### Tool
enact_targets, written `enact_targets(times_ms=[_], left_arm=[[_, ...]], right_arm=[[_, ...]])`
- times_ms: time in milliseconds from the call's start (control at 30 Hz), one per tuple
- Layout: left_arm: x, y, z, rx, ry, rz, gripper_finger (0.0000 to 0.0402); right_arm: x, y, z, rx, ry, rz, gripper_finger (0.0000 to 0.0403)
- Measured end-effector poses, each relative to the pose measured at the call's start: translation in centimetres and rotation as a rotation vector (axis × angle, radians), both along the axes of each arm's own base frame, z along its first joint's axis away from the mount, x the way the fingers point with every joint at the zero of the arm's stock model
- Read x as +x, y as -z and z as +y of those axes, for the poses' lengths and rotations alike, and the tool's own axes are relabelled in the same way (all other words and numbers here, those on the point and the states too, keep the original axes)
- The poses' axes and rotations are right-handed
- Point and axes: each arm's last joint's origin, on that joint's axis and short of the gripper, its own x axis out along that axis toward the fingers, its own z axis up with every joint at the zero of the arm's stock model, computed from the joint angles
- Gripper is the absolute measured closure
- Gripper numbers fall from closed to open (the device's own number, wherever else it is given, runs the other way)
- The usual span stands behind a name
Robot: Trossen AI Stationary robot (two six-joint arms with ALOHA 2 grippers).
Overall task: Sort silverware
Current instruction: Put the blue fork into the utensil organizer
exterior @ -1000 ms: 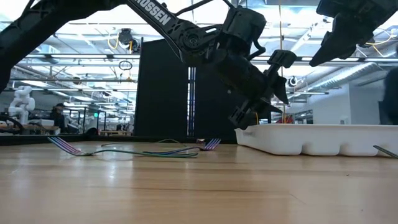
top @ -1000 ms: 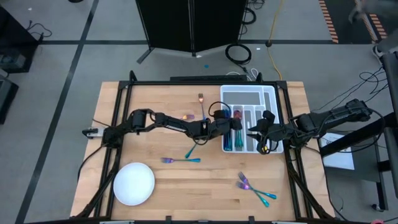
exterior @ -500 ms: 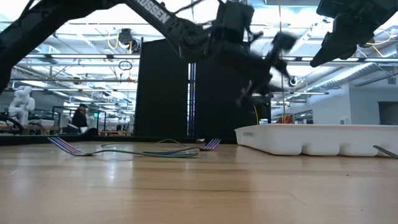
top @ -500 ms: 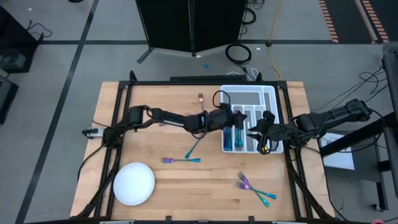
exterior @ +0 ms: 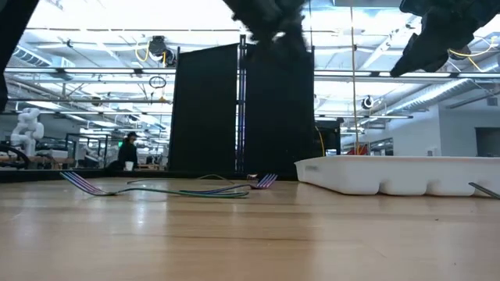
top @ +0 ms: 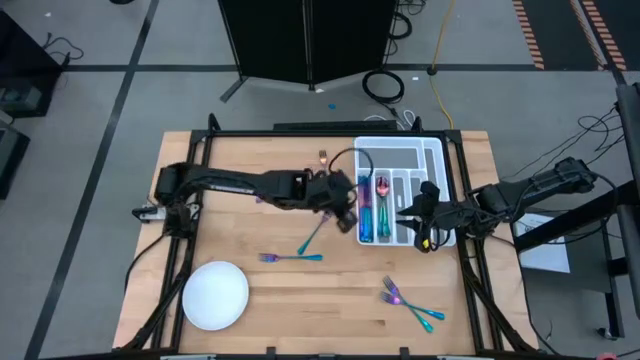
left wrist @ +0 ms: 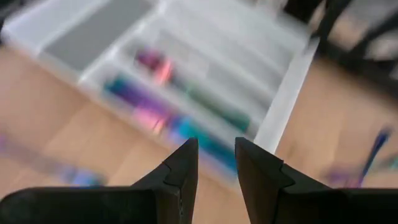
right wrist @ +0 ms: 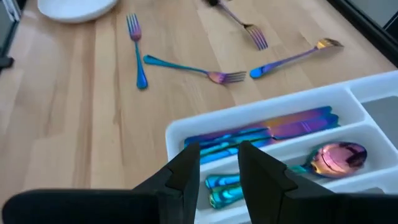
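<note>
The iridescent silverware is split between table and tray. Knives [top: 366, 215] and a pink spoon [top: 382, 188] lie in the white divided tray [top: 400, 143], also in the right wrist view as knives [right wrist: 267, 134] and spoon [right wrist: 336, 152]. Loose forks lie flat on the wood [top: 316, 236] [top: 290, 258] [top: 322, 157], with a cluster [top: 410, 303] near the front. My left gripper [top: 350, 203] [left wrist: 216, 149] hovers open and empty beside the tray's left edge. My right gripper [top: 403, 215] [right wrist: 217, 152] hangs open and empty over the tray's near-right part.
A round white plate [top: 215, 295] sits at the table's near left. The tray's wall [exterior: 391, 176] stands on the right in the low view, with forks [exterior: 156, 190] flat on the wood at left. Bare wood lies between plate and fork cluster.
My left gripper has drawn back from over the tray's left compartments toward the table's left and risen, leaving the low view's middle. The pink spoon now lies uncovered in the tray. My right arm has kept still.
</note>
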Motion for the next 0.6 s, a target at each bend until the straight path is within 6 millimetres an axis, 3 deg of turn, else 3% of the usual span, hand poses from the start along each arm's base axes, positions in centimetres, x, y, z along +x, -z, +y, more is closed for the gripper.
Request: enact_targets(times_ms=[200,333,600], left_arm=[[-3.0,1.5,-3.2,0.017,0.043,0.313,0.0294],[-3.9,3.7,-5.2,0.017,0.016,0.387,0.0294],[-5.0,7.7,-5.8,-0.002,-0.015,0.424,0.0294]], right_arm=[[1.2,0.1,0.4,0.011,-0.001,-0.030,0.0307],[2.2,1.0,0.8,-0.002,-0.006,0.017,0.0307],[3.3,2.3,1.3,0.009,-0.047,0.101,0.0307]])
